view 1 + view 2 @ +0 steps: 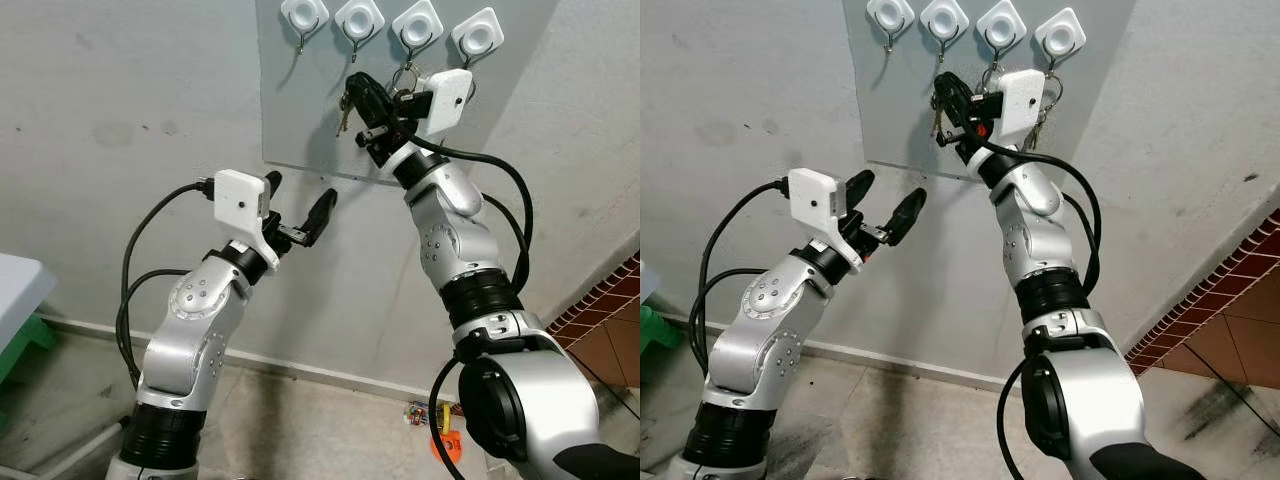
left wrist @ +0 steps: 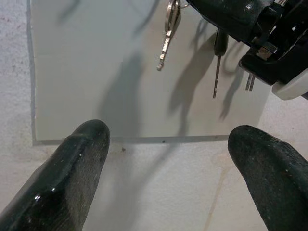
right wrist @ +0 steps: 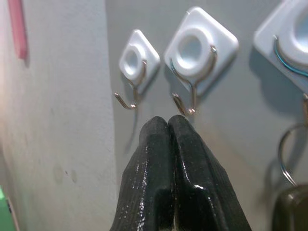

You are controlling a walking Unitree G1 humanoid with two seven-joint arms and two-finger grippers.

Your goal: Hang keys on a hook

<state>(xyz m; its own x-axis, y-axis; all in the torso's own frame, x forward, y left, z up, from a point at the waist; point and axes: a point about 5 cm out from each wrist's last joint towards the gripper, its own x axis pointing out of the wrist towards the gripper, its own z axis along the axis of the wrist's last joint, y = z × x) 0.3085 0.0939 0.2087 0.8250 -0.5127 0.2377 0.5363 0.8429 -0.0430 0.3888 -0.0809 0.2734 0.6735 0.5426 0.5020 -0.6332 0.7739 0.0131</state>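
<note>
Silver keys [image 1: 344, 112] beside right gripper [image 3: 168, 126]; no writing

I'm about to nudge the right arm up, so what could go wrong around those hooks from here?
1. The right gripper is shut just under a hook, and a silver key dangles beside its fingers. Whether it is gripped is unclear, so it could slip or miss the hook's tip.
2. The wrist's white housing sits close to a key ring on the neighbouring hook and might knock it off.
</note>
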